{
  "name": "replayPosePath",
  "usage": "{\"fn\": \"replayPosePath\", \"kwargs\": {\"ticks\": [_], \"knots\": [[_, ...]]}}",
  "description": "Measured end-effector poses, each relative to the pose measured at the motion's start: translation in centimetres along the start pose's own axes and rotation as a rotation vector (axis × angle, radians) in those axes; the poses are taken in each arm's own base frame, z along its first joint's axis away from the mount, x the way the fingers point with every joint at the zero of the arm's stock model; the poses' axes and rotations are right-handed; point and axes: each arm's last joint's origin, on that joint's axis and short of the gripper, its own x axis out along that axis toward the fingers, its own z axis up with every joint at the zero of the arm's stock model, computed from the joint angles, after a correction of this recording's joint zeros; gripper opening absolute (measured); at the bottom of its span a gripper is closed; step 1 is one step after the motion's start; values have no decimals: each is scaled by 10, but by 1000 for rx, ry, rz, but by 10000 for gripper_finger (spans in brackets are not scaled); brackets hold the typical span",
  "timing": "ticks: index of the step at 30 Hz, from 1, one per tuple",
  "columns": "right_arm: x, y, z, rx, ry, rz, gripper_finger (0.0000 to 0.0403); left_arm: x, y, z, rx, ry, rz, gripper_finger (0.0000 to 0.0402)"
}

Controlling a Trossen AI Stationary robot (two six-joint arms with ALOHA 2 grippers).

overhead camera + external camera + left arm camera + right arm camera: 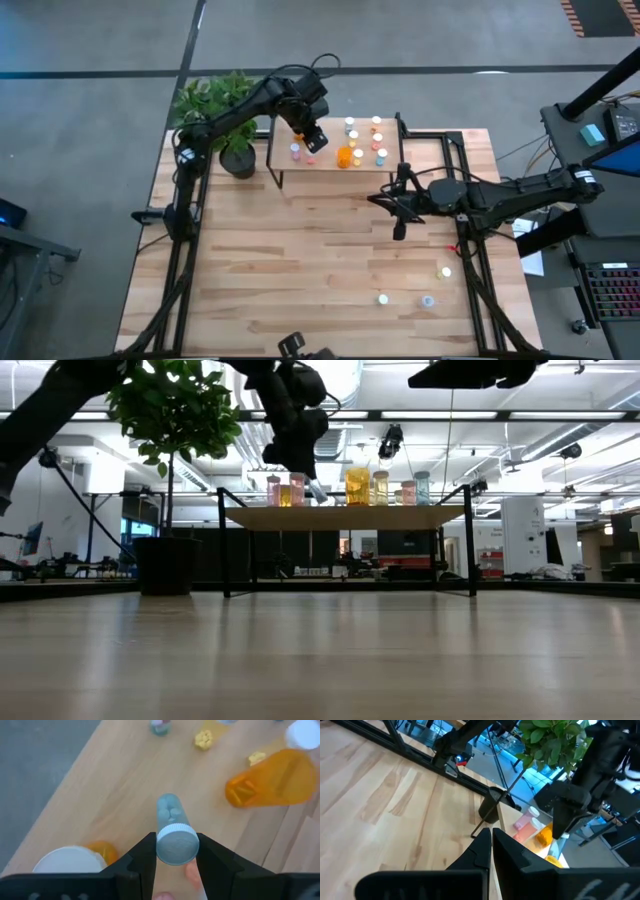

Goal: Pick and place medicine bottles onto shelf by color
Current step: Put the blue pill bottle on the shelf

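Note:
The shelf (300,170) stands at the table's far side with several capped medicine bottles upright on its top, among them a large orange one (344,156). My left gripper (312,138) is over the shelf's left part, shut on a small blue bottle (169,812). Pink and orange bottles (296,151) stand just beside it. My right gripper (399,230) hovers shut over the table's middle right, holding nothing. My left gripper pinches the blue bottle by its pale cap (175,854), one finger on each side. The fingers come slanting down from above, and the bottle lies along them with its base pointing down toward the shelf top. It is tilted (316,491); whether its base touches the shelf I cannot tell.
A potted plant (225,110) stands left of the shelf, close to my left arm. Three loose bottles (383,298), (428,300), (445,271) lie on the table near its front right. The shelf's left front part (115,795) holds a purple and a pink bottle.

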Motion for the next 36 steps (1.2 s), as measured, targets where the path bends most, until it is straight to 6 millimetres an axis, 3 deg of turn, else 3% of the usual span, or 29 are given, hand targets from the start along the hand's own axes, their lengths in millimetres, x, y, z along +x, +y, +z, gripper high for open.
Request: {"fn": "replayPosePath", "kwargs": {"ticks": [8, 25, 30, 36], "knots": [[2, 1, -1, -11, 6, 3, 9, 19, 1, 1, -28, 47, 3, 108], [2, 1, -1, -11, 6, 3, 9, 18, 1, 0, -26, 48, 2, 109], [2, 1, -1, -11, 6, 3, 9, 7, -1, -4, -26, 62, -4, 109], [2, 1, -1, -11, 5, 3, 9, -24, -7, -5, -11, -34, -8, 109]]}}
